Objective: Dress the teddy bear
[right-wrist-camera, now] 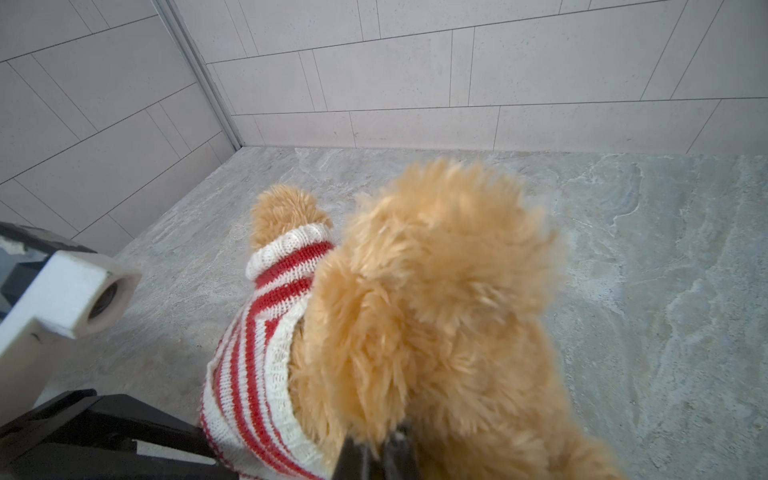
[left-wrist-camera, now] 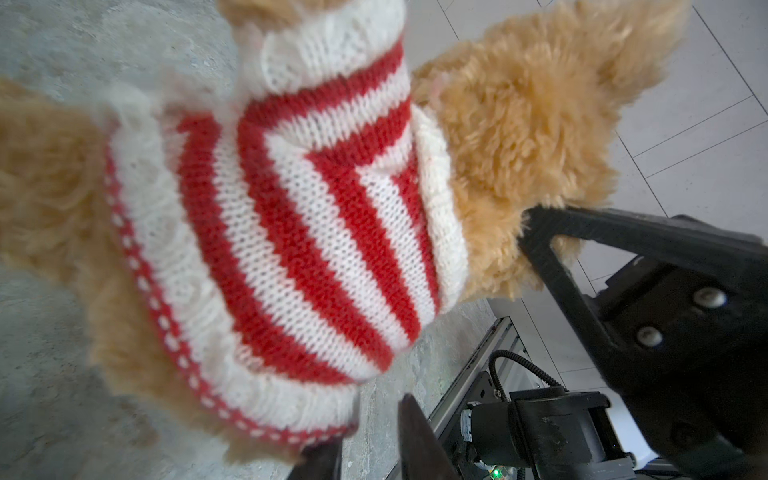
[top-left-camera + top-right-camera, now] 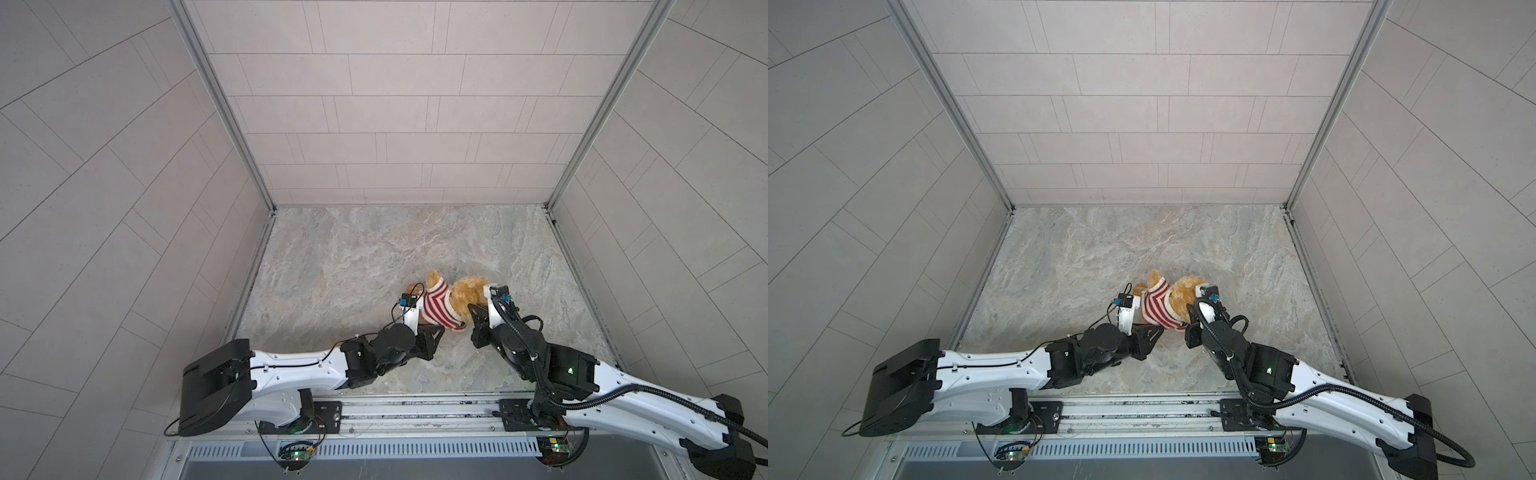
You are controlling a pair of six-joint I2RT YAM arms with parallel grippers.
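A: Nearest the lens, the right gripper is clenched in the head fur of the teddy bear. Where do we place the bear?

B: Lying on the table, front middle, between both grippers. The sweater covers its trunk, with the collar at the neck and one paw out of a cuff.

A: What remains?

B: Little, we judge. The hem beside the left gripper, whose jaws stand apart with table showing between them, looks unsettled. The other sleeve we cannot see.

The teddy bear lies between left end effector and right end effector.
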